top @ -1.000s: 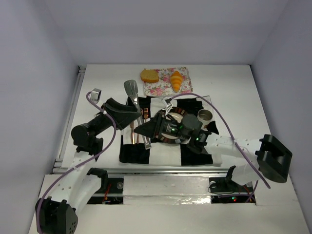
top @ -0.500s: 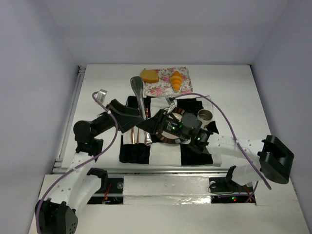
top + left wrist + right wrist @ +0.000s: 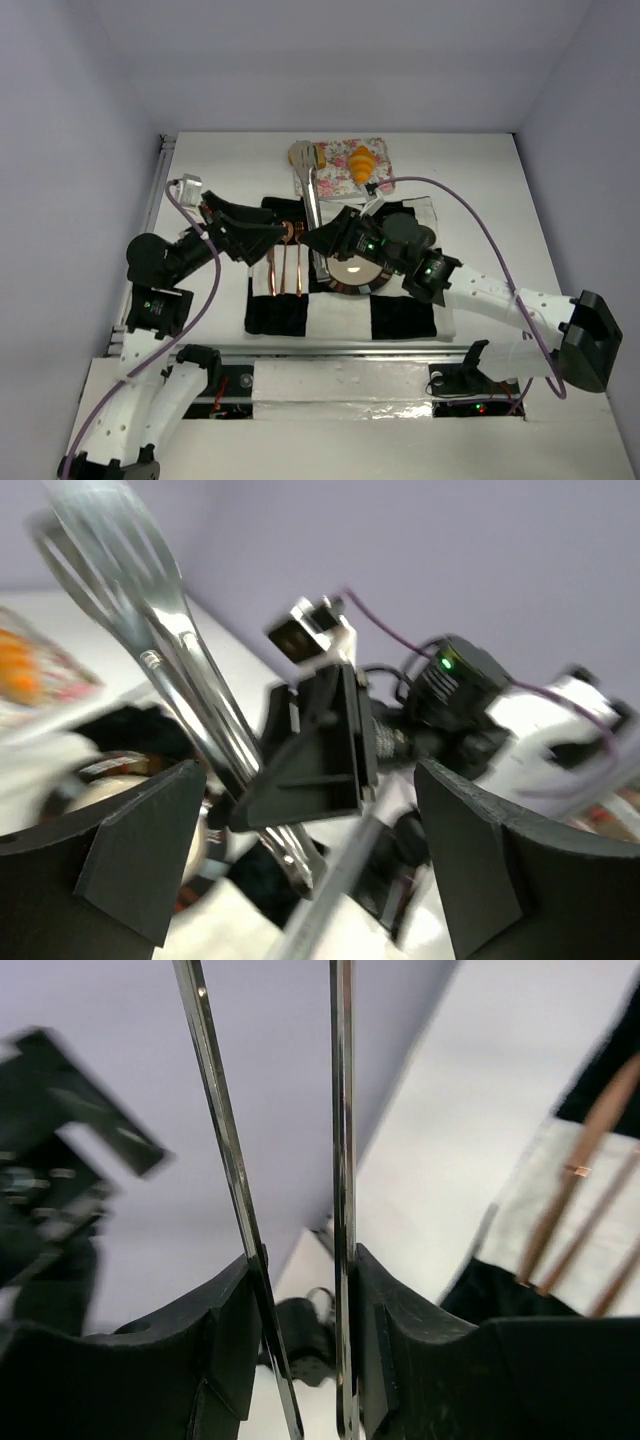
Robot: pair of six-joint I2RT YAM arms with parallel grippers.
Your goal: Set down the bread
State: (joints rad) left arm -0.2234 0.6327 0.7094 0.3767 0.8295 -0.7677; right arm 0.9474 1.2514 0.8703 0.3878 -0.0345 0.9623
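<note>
A slice of bread lies at the left end of a floral napkin at the back of the table, beside an orange croissant. My right gripper is shut on the handles of metal tongs. The tongs' head reaches the bread and covers most of it. In the right wrist view the two tong arms run up between my fingers. My left gripper is open and empty, left of the tongs. In the left wrist view the tongs and the right gripper show blurred.
A black and white checked mat covers the table's middle. On it are a copper-rimmed plate under the right arm and copper cutlery, which also shows in the right wrist view. The right arm's cable loops over the table.
My right gripper has carried the tongs toward the back, their head going from the mat's left edge to the bread. My left gripper has turned and opened wider.
</note>
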